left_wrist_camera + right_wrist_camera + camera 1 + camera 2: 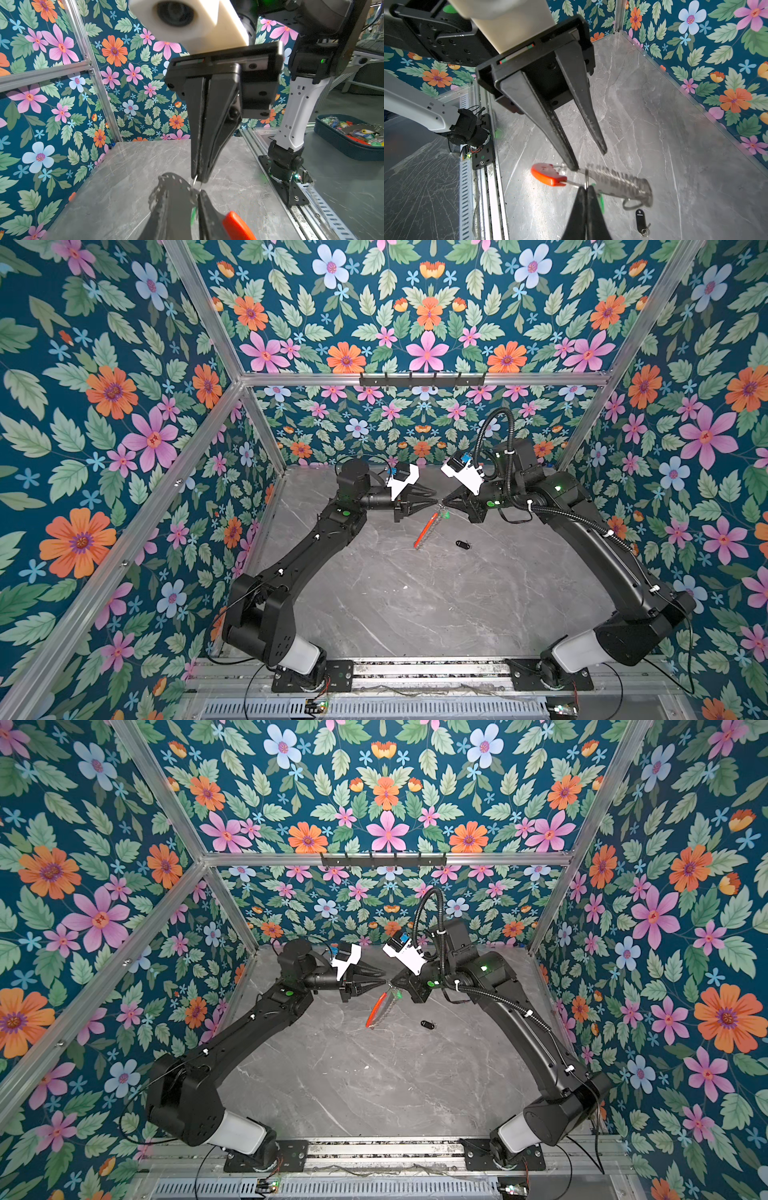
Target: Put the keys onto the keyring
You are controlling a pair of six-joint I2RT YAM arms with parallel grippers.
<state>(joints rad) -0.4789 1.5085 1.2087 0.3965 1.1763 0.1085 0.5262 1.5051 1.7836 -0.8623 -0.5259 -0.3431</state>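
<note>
Above your grey counter [415, 605], your left fingers [556, 137] stood a little apart, with one tip touching the keyring [618, 182]. Your right fingers [197, 145] were pressed together on a small silver ring [586, 178] at its edge. The keyring hung tilted between them, the green-tagged key [600, 202] beside it; the black-fob key [462, 545] lay near on the counter

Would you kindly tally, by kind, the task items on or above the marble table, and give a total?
keys: 2 (green-tagged key, black-fob key)
keyring: 1
total: 3
</note>
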